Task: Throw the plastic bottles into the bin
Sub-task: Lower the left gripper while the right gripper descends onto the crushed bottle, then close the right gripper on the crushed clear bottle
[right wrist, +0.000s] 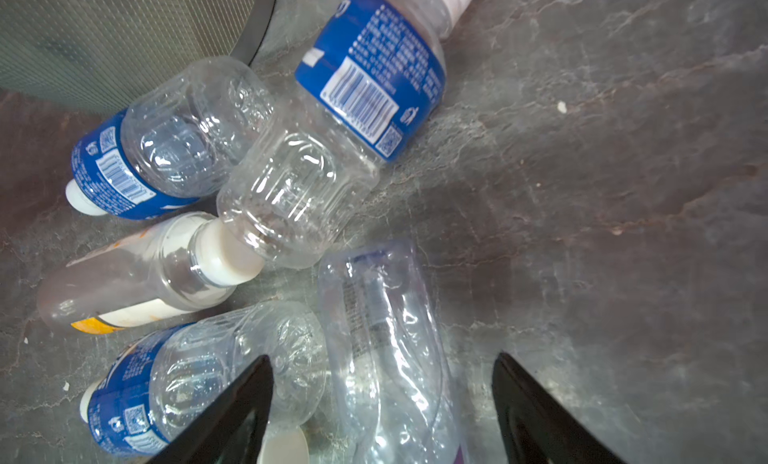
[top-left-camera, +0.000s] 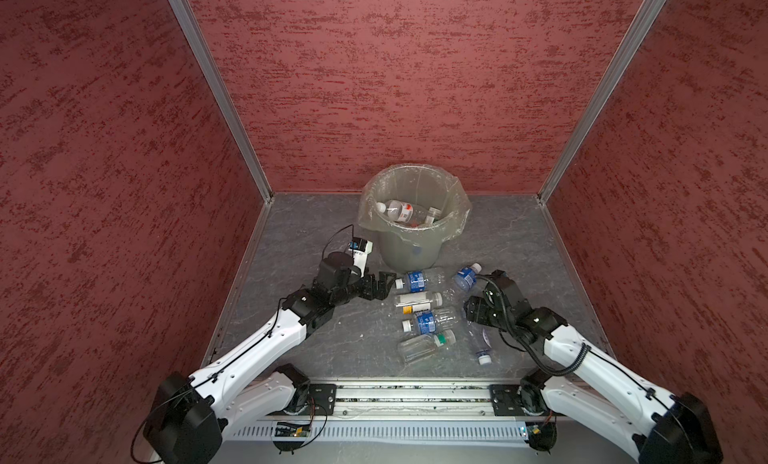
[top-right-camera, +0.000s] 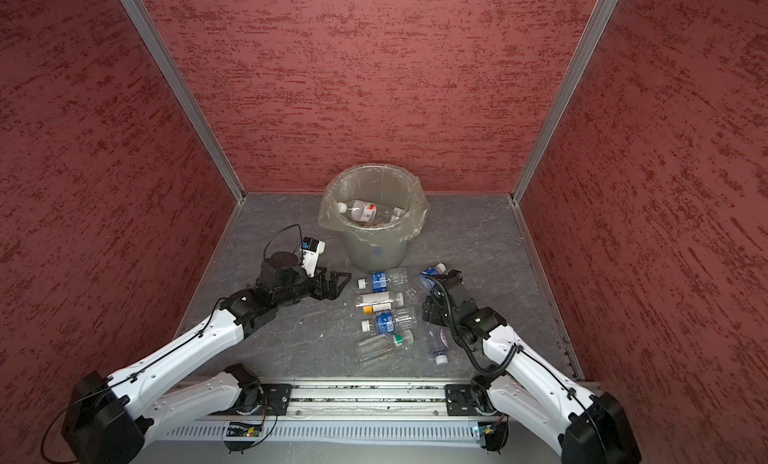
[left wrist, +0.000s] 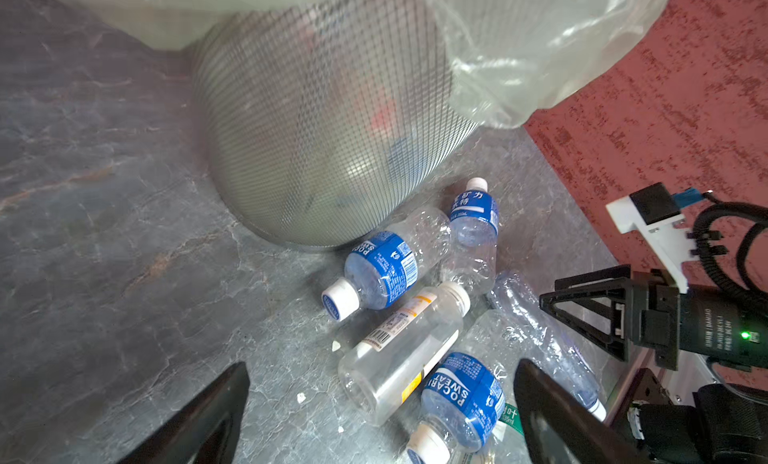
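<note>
The right arm's jaws fill the foreground of the right wrist view. Their two black fingers point(right wrist: 237, 408) are spread apart on either side of a crumpled clear bottle point(right wrist: 386, 337), with a gap showing on each side. That bottle lies flat on the grey, stone-patterned worktop point(right wrist: 602, 191).

Just past it lie a yellow-and-white-labelled bottle point(right wrist: 137, 274) and three blue-labelled bottles point(right wrist: 365, 66), all on their sides and crowded together. A green-labelled clear bottle point(top-left-camera: 424, 345) lies at the near edge of the group.

The left arm's jaws are spread wide and hold nothing, hanging just to the left of the group in both top views.

Behind the bottles the bin point(top-left-camera: 399, 254) stands upright, lined with a clear bag. A few more bottles point(top-left-camera: 399, 211) lie inside it.
</note>
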